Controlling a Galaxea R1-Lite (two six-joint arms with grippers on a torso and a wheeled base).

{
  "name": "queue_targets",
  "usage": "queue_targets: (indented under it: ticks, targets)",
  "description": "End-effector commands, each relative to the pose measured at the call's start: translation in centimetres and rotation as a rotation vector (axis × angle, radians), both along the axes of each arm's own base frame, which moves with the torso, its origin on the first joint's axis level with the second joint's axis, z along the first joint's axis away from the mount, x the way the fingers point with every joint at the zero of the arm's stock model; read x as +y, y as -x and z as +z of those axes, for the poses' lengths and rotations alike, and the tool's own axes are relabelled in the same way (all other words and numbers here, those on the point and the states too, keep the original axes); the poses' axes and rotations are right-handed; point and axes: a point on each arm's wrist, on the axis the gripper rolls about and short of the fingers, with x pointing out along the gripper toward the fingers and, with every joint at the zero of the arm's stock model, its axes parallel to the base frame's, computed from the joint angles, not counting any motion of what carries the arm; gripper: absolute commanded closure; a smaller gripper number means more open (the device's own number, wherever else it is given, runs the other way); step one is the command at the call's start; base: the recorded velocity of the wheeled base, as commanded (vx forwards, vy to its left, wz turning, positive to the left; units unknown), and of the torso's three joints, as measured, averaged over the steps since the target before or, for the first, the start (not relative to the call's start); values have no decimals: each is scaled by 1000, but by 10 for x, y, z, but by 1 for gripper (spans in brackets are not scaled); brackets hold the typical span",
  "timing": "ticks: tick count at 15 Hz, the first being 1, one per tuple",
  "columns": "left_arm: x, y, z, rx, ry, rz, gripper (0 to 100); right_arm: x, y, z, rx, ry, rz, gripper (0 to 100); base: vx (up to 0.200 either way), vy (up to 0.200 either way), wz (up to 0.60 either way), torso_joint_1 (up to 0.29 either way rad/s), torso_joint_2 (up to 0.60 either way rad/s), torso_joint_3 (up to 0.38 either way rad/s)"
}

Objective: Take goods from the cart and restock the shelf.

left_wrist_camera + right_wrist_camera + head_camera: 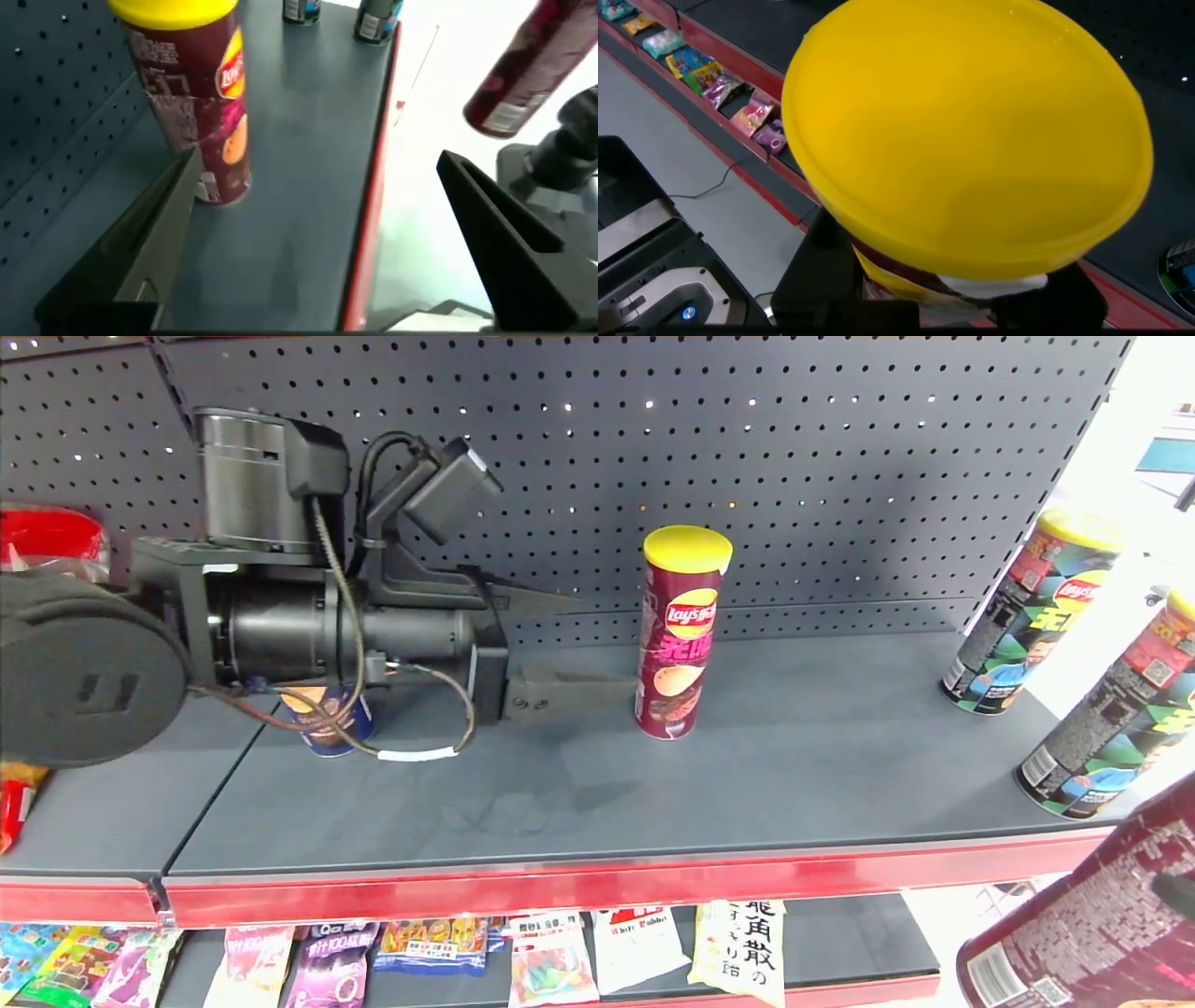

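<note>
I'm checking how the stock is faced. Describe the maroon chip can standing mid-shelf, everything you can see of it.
The maroon chip can is a tall cylinder that looks like cardboard, printed with chip pictures and closed by a yellow, plastic-looking lid. It stands upright on the grey shelf, near the pegboard back, with no other goods close by. The left gripper lies level beside it with its fingers open. One fingertip is right by the can's lower body, but whether they touch cannot be told.

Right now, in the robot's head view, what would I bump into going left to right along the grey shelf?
red bag → blue can → left gripper → maroon chip can → first green-and-black can → second green-and-black can
</note>
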Motion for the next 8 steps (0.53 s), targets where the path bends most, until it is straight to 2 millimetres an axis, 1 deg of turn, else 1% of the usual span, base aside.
queue_targets:
  ticks: [1,3,8]
  targets:
    - [-18,-25,-16,24,-19,-11,0,0,0,0,1,-1,1,100,0,0,0,0,0,0]
    - [-27,-37,-16,11,-15,-16,0,0,-1,0,2,0,1,100,0,0,0,0,0,0]
    - [-35,-55,-19,0,-9,-1,0,0,-1,0,4,0,1,100,0,0,0,0,0,0]
